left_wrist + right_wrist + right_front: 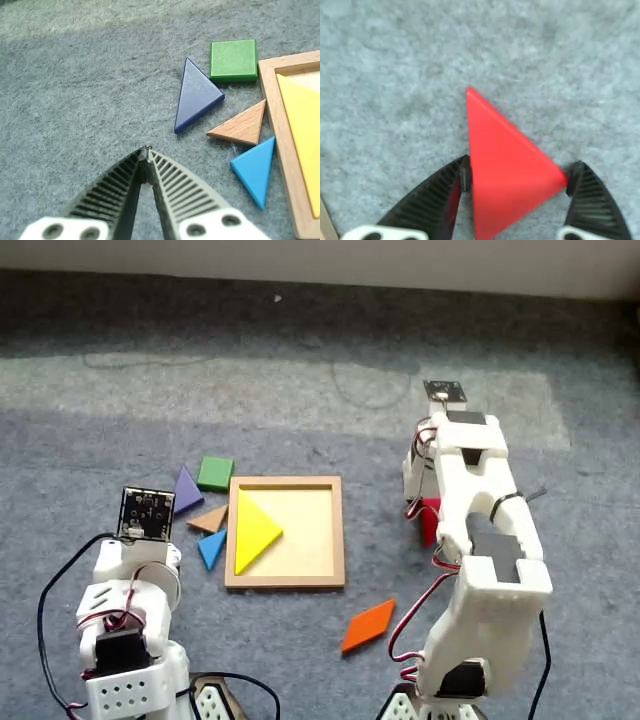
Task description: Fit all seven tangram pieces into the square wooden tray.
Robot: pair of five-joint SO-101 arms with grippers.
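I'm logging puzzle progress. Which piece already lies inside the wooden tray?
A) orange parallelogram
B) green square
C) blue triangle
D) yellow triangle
D: the yellow triangle lies inside the wooden tray, while the green square and blue triangle sit outside it near its rim, and the orange parallelogram lies apart from it.

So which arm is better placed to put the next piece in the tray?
Right. The right gripper has the red triangle between its fingers; the left gripper is shut and empty, short of the purple triangle.
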